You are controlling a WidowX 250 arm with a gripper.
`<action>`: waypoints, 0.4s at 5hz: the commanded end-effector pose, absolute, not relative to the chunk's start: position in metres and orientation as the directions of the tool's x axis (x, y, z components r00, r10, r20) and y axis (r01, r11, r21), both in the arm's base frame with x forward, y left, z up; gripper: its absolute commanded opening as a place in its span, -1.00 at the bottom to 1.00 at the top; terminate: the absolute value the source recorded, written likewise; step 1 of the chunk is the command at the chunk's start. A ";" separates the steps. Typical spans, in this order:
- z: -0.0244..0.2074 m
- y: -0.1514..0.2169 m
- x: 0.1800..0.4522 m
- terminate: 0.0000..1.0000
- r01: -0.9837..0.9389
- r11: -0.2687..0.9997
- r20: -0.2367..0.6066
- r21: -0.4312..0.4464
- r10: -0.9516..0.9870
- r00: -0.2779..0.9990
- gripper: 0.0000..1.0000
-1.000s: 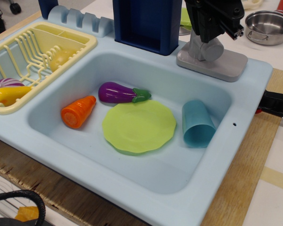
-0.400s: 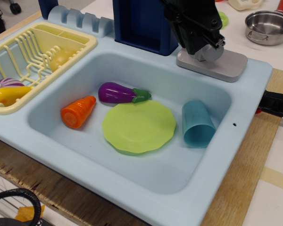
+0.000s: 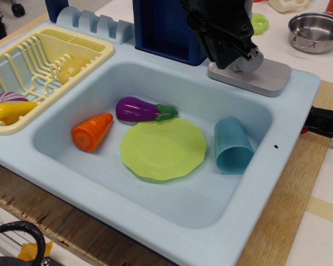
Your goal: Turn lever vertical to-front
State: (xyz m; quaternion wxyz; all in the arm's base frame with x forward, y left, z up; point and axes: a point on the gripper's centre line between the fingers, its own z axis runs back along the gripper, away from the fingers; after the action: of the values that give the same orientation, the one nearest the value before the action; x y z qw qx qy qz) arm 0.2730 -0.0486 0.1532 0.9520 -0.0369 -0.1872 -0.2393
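— Looking into the pale blue toy sink (image 3: 277, 119) at frame centre, we count four things on its floor: one purple eggplant (image 3: 143, 110), one orange carrot (image 3: 92, 131), one green plate (image 3: 164, 148) and one blue cup (image 3: 232, 146) lying on its side.

— And the yellow dish rack (image 3: 94, 45) at upper left?

— We see a yellow piece (image 3: 10, 112) and a purple-and-white piece (image 3: 5, 100) at its near end, and one more yellow item (image 3: 70, 69) behind the bars. A single steel pot (image 3: 316, 31) sits at upper right.

— Where is the pincer?

— The black gripper (image 3: 233, 47) hangs at top centre, right over the lever (image 3: 250, 60), whose round grey joint shows beside it above the grey base plate (image 3: 263, 77) on the sink's back rim. Its jaws are nearly closed, but we cannot tell whether they touch the lever.
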 end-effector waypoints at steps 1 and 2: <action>0.115 -0.040 0.239 -1.00 0.445 0.894 0.233 -0.053 -0.422 0.876 -1.00; 0.107 -0.036 0.234 -1.00 0.442 0.894 0.225 -0.077 -0.416 0.881 -1.00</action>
State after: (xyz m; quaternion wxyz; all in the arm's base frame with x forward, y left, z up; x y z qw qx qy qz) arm 0.2313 -0.0371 0.1024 0.9680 -0.0645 -0.0906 -0.2248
